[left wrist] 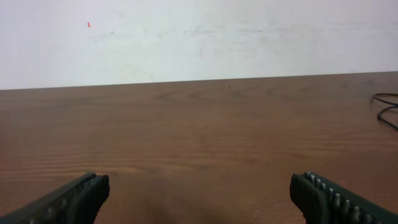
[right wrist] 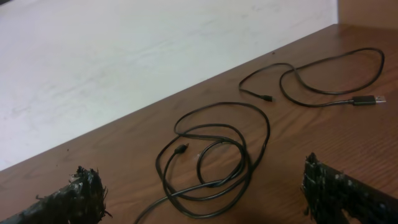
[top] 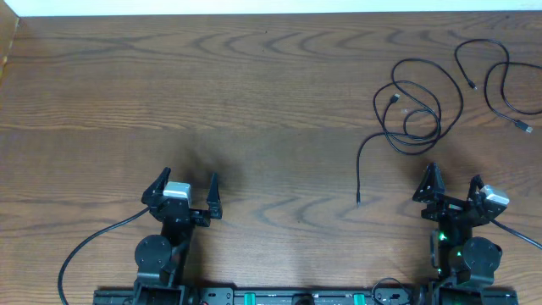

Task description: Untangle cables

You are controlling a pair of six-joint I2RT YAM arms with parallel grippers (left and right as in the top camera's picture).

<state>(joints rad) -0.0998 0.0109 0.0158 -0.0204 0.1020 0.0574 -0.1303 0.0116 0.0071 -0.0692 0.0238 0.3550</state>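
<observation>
On the right side of the wooden table (top: pixel 254 102), two thin black cables lay flat. The looped cable (top: pixel 439 123) curled over itself in a few rings, and one long end ran down toward the robot. The other cable (top: pixel 490 87) lay just beside it, nearer the table's right edge, in loose bends with a flat plug (top: pixel 526 128) at one end. The two did not seem to touch. The right gripper (top: pixel 453 175) sat near the looped cable, its fingers spread wide and holding nothing. The left gripper (top: pixel 188 176) was well apart from both cables, over the wood, its fingers spread wide too and holding nothing.
</observation>
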